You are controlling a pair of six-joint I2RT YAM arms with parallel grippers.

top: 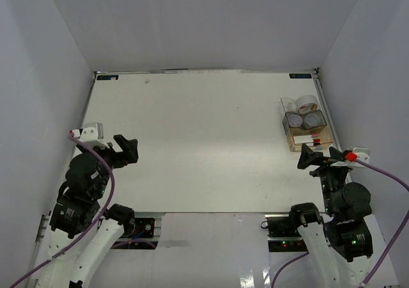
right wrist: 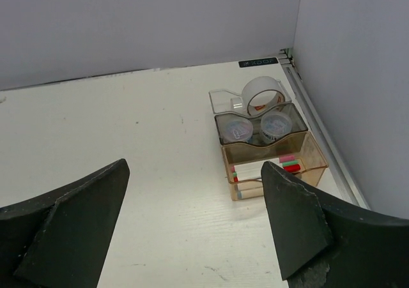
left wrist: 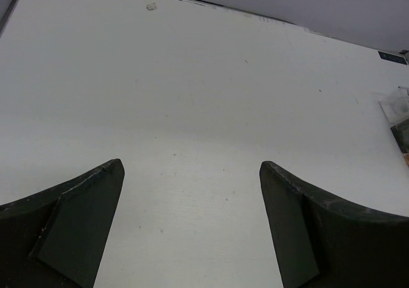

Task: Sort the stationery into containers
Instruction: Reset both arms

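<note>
A white table seen from above, with two white-and-black robot arms mounted at its near edge.

The left gripper hangs over the left side of the table. Its two dark fingers are spread wide and hold nothing. The right gripper is also released and empty. It hovers at the right side, just in front of a small desk organiser made of clear, grey-tinted and tan plastic compartments, which stands near the table's far right corner.

The stationery lies inside the organiser:
- A translucent beige tape roll stands on edge in the clear back compartment.
- Two small round clear tubs sit side by side in the grey-tinted middle compartment.
- Thin white markers lie stacked in the tan front section — pink, green and red caps are visible.
</note>
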